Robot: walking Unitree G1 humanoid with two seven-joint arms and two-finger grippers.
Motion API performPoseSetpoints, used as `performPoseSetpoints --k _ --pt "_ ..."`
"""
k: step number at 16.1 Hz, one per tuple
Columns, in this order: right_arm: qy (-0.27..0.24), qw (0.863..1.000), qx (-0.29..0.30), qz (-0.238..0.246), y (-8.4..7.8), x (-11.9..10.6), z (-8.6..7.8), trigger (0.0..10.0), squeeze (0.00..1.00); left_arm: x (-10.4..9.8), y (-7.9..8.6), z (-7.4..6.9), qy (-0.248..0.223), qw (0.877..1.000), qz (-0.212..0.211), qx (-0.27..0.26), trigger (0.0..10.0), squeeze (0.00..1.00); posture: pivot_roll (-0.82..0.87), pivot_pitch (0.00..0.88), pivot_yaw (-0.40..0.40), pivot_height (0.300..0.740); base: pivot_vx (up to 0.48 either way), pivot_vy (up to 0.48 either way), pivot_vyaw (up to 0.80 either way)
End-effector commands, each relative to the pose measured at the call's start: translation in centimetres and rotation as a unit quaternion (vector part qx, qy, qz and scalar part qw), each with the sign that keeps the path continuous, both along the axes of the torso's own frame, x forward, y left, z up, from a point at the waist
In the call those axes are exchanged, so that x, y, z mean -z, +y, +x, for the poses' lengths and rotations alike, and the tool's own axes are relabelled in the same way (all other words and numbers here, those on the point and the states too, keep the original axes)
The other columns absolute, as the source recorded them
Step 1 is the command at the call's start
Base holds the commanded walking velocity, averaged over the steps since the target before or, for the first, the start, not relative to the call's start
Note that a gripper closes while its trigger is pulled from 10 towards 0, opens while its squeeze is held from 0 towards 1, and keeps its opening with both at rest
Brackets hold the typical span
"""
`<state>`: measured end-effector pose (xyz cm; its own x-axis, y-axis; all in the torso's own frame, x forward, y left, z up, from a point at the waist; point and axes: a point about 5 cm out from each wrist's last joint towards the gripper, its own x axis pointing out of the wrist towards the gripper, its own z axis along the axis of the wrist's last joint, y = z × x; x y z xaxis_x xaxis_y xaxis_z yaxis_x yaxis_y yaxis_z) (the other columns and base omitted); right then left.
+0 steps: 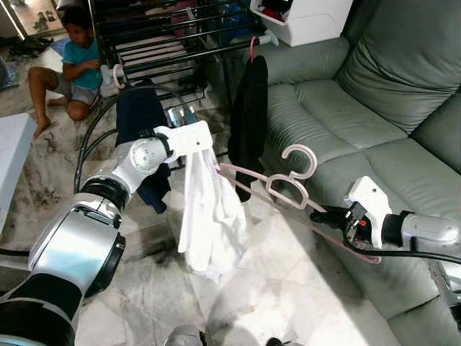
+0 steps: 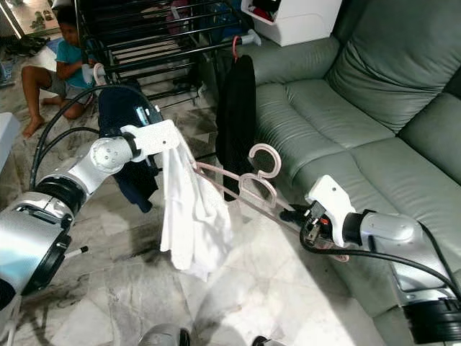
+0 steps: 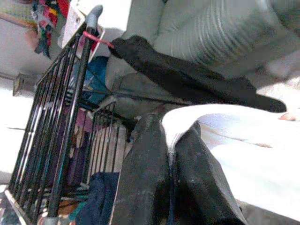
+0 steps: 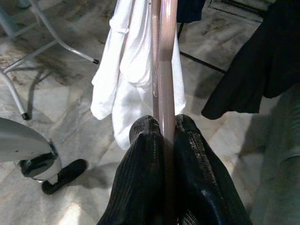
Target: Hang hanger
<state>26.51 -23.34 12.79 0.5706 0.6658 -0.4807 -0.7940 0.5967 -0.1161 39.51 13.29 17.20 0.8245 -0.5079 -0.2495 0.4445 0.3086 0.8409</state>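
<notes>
A pale pink hanger stretches level between my two arms above the marble floor, its hook pointing up. My right gripper is shut on its end nearest the sofa; the pink bar runs out from between the black fingers. A white garment droops from the hanger's other end. My left gripper is shut on the top of that white cloth, near the black drying rack.
A black garment hangs from the rack on a red hanger, and a dark blue one hangs beside my left arm. The grey-green sofa lies to the right. A person sits on the floor far left. A white box rests on the sofa arm.
</notes>
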Motion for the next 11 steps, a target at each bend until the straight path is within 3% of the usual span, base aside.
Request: performPoseSetpoints --k 1,3,4,5,11 --pt "-0.007 1.000 -0.005 0.005 0.5 -0.2 0.3 10.0 0.00 -1.9 -0.5 0.3 -0.029 0.999 -0.018 0.014 10.0 0.00 -0.02 0.000 0.064 0.740 0.000 0.000 0.00" --pt "-0.006 1.000 0.006 -0.002 0.5 0.3 0.7 10.0 0.00 -2.7 -1.0 0.5 -0.032 0.998 -0.047 0.015 10.0 0.00 -0.02 0.000 0.061 0.740 0.000 0.000 0.00" --pt "0.007 1.000 0.027 0.000 0.4 1.2 0.9 10.0 0.00 -4.1 -2.0 0.8 -0.005 0.989 -0.147 0.016 10.0 0.00 -0.02 0.000 0.056 0.740 0.000 0.000 0.00" --pt "0.017 0.999 0.047 0.009 0.5 2.0 1.1 10.0 0.00 -5.1 -2.9 0.9 0.020 0.975 -0.221 0.021 10.0 0.00 -0.02 0.000 0.053 0.740 0.000 0.000 0.00" --pt "0.054 0.991 0.119 0.017 0.4 4.6 1.4 10.0 0.00 -8.4 -4.8 1.0 0.019 0.949 -0.310 0.054 10.0 0.00 -0.02 0.000 0.047 0.740 0.000 0.000 0.00"
